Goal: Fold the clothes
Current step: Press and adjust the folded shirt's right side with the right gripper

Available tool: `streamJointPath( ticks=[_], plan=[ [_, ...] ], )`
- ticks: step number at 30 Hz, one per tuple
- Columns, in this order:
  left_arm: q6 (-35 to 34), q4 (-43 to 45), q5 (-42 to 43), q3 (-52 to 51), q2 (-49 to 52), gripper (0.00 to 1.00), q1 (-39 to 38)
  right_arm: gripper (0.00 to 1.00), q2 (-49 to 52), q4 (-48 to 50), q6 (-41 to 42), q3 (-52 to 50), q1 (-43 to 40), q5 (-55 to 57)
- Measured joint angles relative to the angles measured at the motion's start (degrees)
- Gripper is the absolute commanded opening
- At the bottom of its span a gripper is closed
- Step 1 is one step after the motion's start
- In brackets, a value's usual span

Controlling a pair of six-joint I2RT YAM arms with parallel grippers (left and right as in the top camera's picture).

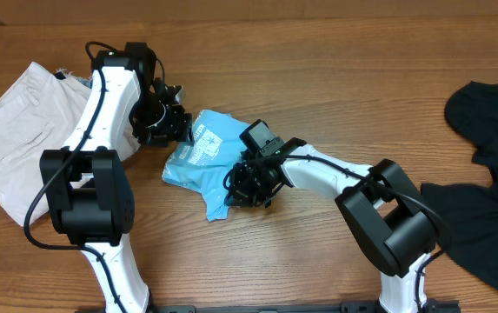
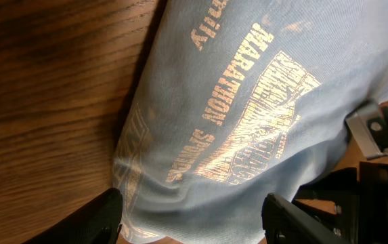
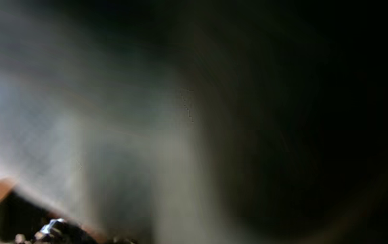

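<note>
Blue shirt (image 1: 201, 155), which looks soft, light and floppy, lies bunched right under the left gripper (image 1: 179, 132), fingers apart, and against the right gripper (image 1: 238, 187), which is shut, so pinch a loose edge, not the middle

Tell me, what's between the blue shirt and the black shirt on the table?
In the overhead view, the right arm stretches out next to the blue shirt; beyond it, only bare wooden table reaches the black shirt.
</note>
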Motion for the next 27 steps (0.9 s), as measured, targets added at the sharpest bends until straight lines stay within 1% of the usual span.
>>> streamJointPath(
  ticks=[3,4,7,9,12,13,14,16,17,18,19,20,23,26,27],
  plan=[
    [-0.02,-0.92,0.00,0.00,0.00,0.67,0.00,0.04,0.20,-3.52,-0.50,0.26,-1.38,-1.62],
    [0.00,-1.22,0.00,0.00,0.00,0.67,0.00,0.04,0.20,-7.48,-2.01,0.42,-3.13,-2.12],
    [0.00,-1.40,0.00,0.00,0.00,0.68,0.00,0.04,-0.02,-13.31,-6.10,0.72,-7.39,-2.01],
    [0.00,-1.38,0.00,0.00,0.00,0.68,0.00,0.04,-0.33,-15.47,-8.17,0.72,-10.23,-1.46],
    [0.00,-1.49,0.66,0.00,0.00,0.64,0.00,0.04,-0.90,-16.92,-13.03,0.72,-15.45,0.00],
    [0.00,-1.62,1.40,0.00,0.00,0.65,0.00,0.04,-0.94,-17.42,-15.04,0.72,-16.48,0.22],
    [0.00,-1.75,2.64,0.00,0.00,0.65,-0.15,0.10,-0.98,-18.62,-17.92,0.85,-17.53,0.52],
    [0.00,-1.49,5.31,0.00,0.00,0.67,-1.05,0.33,-0.98,-20.90,-24.70,1.46,-18.71,1.03],
    [0.02,-0.96,5.79,0.00,0.00,0.68,-1.64,0.40,-1.07,-21.75,-28.00,1.77,-18.97,0.94],
    [0.02,0.44,6.27,0.00,0.00,0.68,-2.62,0.50,-1.51,-22.97,-31.71,2.16,-19.21,1.03],
    [0.04,1.55,6.51,0.00,0.00,0.67,-3.58,0.54,-2.32,-24.09,-34.14,2.34,-19.26,1.55],
    [0.04,3.06,6.64,-0.17,0.00,0.67,-4.68,0.56,-3.32,-25.42,-36.79,2.36,-19.34,2.47],
    [-0.02,7.69,6.38,-2.16,-0.02,0.67,-8.37,0.55,-6.08,-28.26,-39.87,2.40,-19.50,3.98],
    [-0.24,11.63,5.92,-6.21,-0.02,0.67,-11.76,0.53,-6.73,-28.37,-40.87,2.43,-19.52,4.59],
    [-0.26,12.39,5.88,-7.30,-0.02,0.64,-12.55,0.53,-6.73,-27.56,-40.89,2.27,-19.45,4.83]
  ],
)
